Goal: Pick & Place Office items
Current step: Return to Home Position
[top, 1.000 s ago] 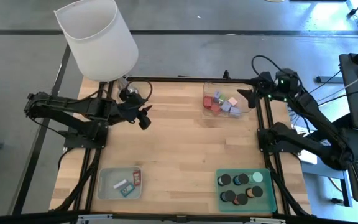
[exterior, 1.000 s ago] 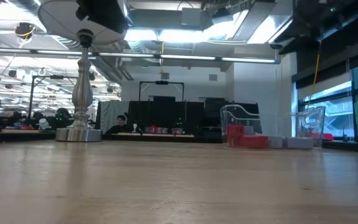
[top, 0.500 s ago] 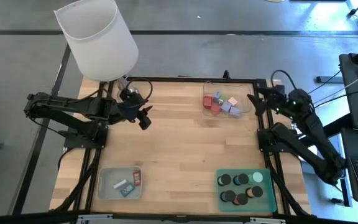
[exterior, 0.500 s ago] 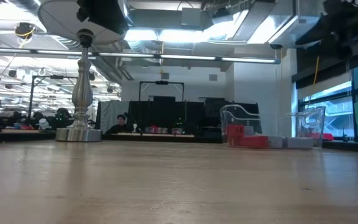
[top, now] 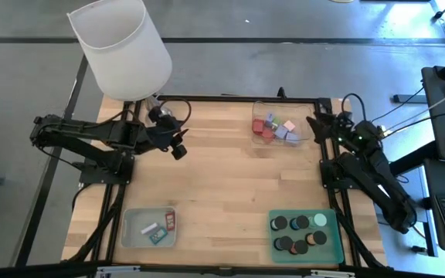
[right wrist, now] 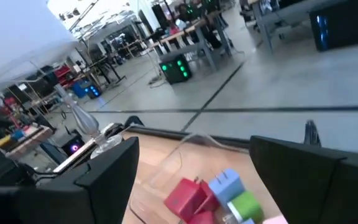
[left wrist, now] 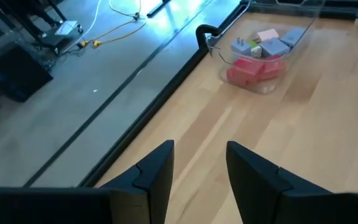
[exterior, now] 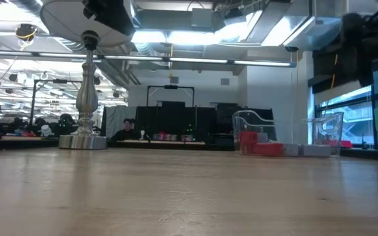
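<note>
The office items lie in three trays. Red, pink, lilac-blue and green blocks fill a clear tray at the far right, and they also show in the left wrist view and the right wrist view. Short dark cylinders with coloured tops sit in a green tray near the right. Small teal, red and pale bits lie in a grey tray. My left gripper hovers open over bare wood at the far left. My right gripper is open beside the clear tray's right end.
A large white-shaded lamp stands at the table's far left corner, with its metal base on the wood. The middle of the wooden table is bare. The black frame rails run along the table's edges.
My right arm has folded back toward the table's right edge and come down lower. Its gripper has stayed beside the clear tray's right end. The trays and their items have not moved.
</note>
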